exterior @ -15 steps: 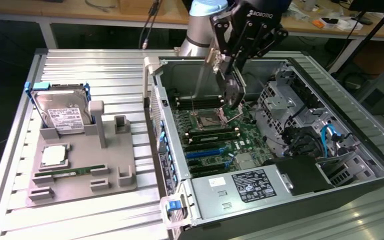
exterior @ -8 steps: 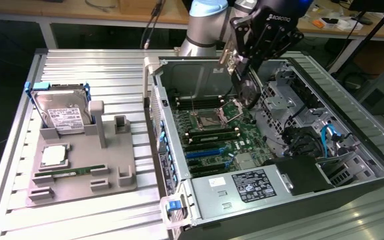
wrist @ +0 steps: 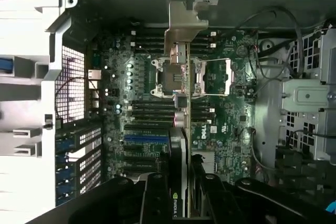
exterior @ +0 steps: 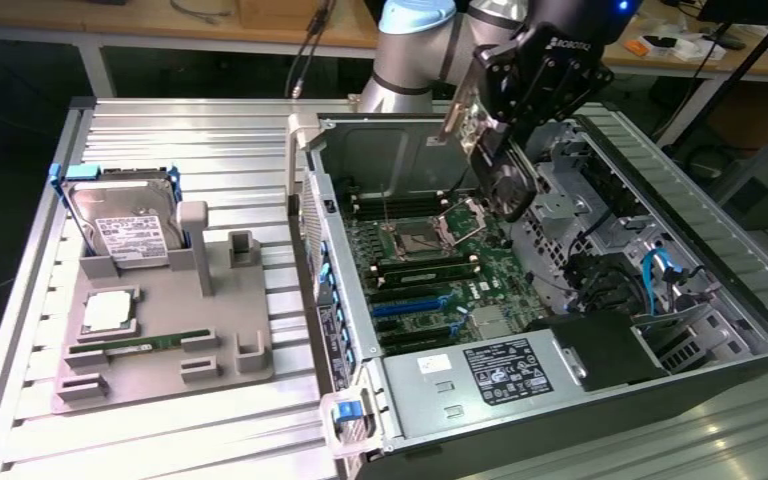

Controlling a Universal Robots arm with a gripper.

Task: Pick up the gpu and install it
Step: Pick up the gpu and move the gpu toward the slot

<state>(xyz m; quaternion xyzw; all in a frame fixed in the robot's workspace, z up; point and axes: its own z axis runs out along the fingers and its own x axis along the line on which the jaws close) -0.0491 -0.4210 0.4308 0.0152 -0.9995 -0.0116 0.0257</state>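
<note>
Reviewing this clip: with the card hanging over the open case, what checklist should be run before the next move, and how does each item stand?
1. Thin dark rectangular gpu with silvery metal bracket clamped in the gripper: ok.
2. gpu hanging over the open grey computer case, above the green motherboard: ok.
3. gpu seated in a slot: not ok.
4. Blue expansion slots free of cards: ok.
5. Bracket lined up with the case's rear opening: not ok.
</note>
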